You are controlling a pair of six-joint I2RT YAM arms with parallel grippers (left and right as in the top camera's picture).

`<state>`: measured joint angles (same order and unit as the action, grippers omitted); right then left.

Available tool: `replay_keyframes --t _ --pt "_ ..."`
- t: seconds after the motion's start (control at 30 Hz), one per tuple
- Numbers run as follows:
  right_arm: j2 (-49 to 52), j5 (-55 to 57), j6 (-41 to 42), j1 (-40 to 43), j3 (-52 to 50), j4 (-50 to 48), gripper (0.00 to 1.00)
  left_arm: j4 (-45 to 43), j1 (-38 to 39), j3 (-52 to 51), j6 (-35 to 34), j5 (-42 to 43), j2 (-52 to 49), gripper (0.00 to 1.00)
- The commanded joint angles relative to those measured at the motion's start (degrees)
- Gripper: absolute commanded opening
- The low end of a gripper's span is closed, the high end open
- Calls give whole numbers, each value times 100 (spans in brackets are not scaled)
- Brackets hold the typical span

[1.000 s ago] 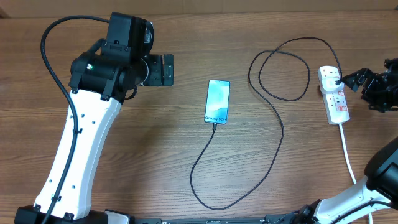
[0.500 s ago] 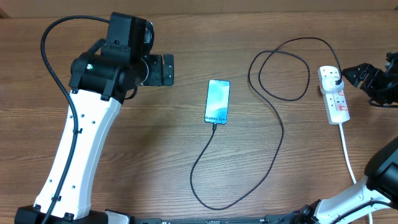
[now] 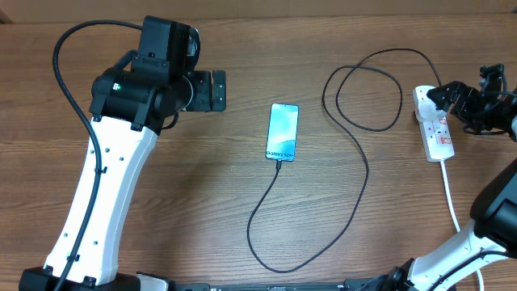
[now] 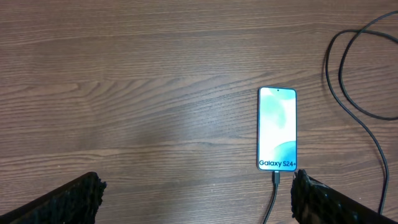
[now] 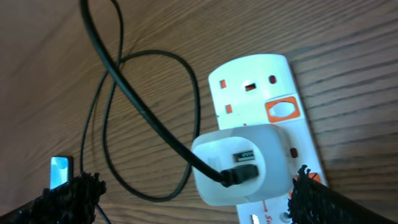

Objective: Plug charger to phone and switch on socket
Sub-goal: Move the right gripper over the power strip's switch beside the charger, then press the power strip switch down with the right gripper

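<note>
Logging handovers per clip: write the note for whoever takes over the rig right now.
Left pincer: open, empty, hovering left of the phone.
Right pincer: open, empty, over the adapter on the socket.
Charger: one end in the phone, the other in the adapter.
Done: charger plugged in.
Left: switch the socket on; can't tell its state.

The phone point(image 3: 283, 132) lies mid-table point(image 3: 202, 178). The charger point(image 5: 239, 174) enters the phone's near end, loops in front of the phone, then runs right and back to the power strip point(image 3: 440, 141), well right of the phone.
</note>
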<state>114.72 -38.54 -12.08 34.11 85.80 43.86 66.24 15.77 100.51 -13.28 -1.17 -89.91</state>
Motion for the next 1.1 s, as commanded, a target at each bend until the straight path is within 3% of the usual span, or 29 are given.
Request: replay_keyframes --t 0.0,1.07 --pt "33 254 -42 7 -31 -52 100 -4 37 -15 105 -74 -35 100" --pt "490 229 -2 -136 -35 81 100 -4 4 -17 105 -76 -44 100"
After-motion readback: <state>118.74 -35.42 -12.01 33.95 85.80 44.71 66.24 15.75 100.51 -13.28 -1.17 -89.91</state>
